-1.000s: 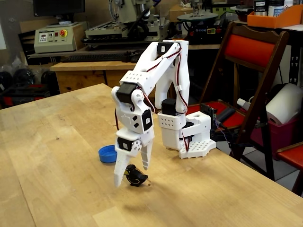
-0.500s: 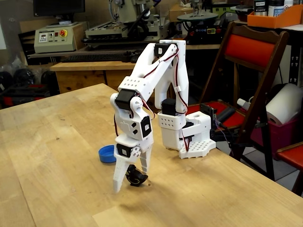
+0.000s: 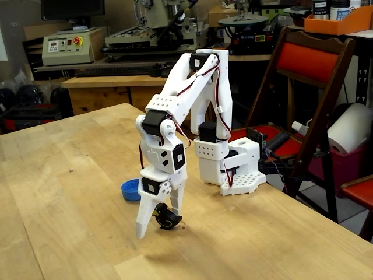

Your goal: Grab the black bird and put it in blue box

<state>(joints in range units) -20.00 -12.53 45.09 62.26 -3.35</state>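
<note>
Nearest the lens: pale butcher-block wooden table (image 3: 70, 192), bare across most of its planks. Standing at mid-table, white 3D-printed five-joint arm (image 3: 192, 105), folding down from its base toward the front edge. Pointing straight down, white two-finger gripper (image 3: 158, 224), long fixed finger on the left of the fixed view, shorter moving finger on the right, jaws set fairly narrow and closing around tiny glossy black toy bird (image 3: 168, 219). Sitting at or just off the tabletop between those fingers, the bird, leaning toward the right finger; firm grip or mere contact impossible to confirm from this angle. Lying just behind and to the left of the gripper, near but not touching: shallow round blue plastic dish (image 3: 131, 189), empty as far as visible. Crowding the background: red folding chair (image 3: 315, 76) and cluttered workshop benches.

Judging by look: hard, light, slick plastic, rounded and smaller than the fingers, so likely prone to squirting sideways or rotating under pressure. Probably best taken across the widest part of the body, low, jaws square to its flanks, avoiding beak or tail. Little risk of breakage; more risk of dropping during the short carry to the dish.
</note>
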